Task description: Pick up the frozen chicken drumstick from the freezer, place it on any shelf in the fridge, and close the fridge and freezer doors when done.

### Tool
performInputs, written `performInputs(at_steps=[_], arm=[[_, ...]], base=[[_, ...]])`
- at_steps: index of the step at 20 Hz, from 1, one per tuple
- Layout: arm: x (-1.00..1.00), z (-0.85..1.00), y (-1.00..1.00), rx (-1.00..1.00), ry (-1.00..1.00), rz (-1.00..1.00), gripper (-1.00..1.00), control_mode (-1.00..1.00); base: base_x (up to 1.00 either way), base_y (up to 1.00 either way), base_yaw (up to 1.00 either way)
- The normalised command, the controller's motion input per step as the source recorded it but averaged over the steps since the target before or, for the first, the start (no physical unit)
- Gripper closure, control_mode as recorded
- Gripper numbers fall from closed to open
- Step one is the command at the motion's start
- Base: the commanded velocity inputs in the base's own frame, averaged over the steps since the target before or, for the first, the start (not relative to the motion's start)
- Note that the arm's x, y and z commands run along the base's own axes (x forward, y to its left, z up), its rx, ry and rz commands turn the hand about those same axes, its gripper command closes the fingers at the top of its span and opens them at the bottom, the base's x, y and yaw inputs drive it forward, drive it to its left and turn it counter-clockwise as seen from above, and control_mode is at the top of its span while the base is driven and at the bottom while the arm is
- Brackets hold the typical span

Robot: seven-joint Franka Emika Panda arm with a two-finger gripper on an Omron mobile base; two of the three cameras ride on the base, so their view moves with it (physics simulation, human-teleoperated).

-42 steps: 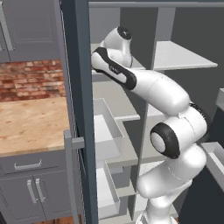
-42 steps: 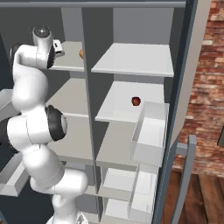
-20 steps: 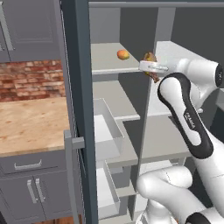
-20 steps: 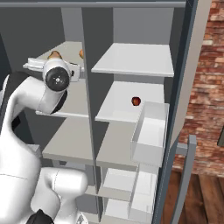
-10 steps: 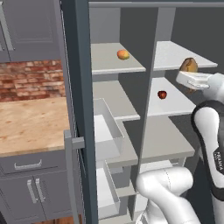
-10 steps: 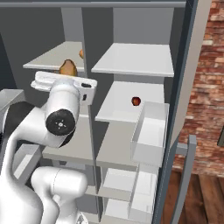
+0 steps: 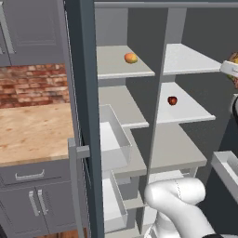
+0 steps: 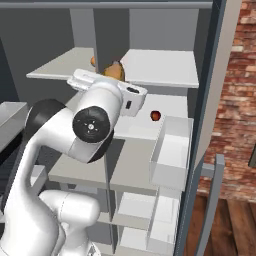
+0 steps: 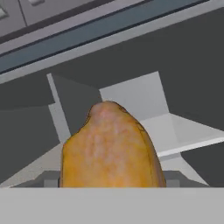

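Both doors of the slate-grey unit stand open. The freezer door point(image 7: 86, 116) fills the left of the left base view, with a pale bin hung on its inner face; the fridge door point(image 8: 207, 100) stands at the right of the right base view, also carrying a clear bin.

The frozen chicken drumstick point(image 9: 109, 146) is in the gripper point(image 8: 112, 75), clenched on it. In the hand view the golden-brown lump rises from between the fingers and hides most of them, so the contact itself is not visible. In the right base view the drumstick point(image 8: 114, 70) shows as a brown tip above the white hand, held in the air in front of the upright divider between the two sections, level with the top shelves. In the left base view the drumstick point(image 7: 234, 62) is at the far right edge, just beside the front right corner of the fridge's top shelf point(image 7: 186, 59), not resting on it.

Freezer point(image 7: 122, 93) side: an orange fruit point(image 7: 131, 57) lies on the top shelf, near its middle toward the front edge. Fridge point(image 7: 183, 107) side: a small dark red apple point(image 7: 172, 100) sits on the second shelf, near its centre. The same apple point(image 8: 156, 115) appears in the right base view, just above the door bin.

A wooden desk point(image 7: 32, 132) with grey cabinets below lies left of the freezer door, against a brick wall.
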Motion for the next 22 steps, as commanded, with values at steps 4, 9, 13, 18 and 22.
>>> performInputs(at_steps=[4,9,13,18,22], arm=[[0.67,0.01,-0.72,0.03,0.2,-0.01,1.0,-1.0],[1.0,-0.08,-0.14,0.0,0.19,0.0,1.0,-1.0],[1.0,-0.31,0.0,0.0,0.16,0.0,1.0,-1.0],[1.0,-0.39,0.0,0.0,0.1,0.0,1.0,-1.0],[1.0,-0.19,0.0,0.0,0.11,0.0,1.0,-1.0]], base=[[0.0,0.0,0.0],[0.0,0.0,0.0],[0.0,0.0,0.0],[0.0,0.0,0.0],[0.0,0.0,0.0]])
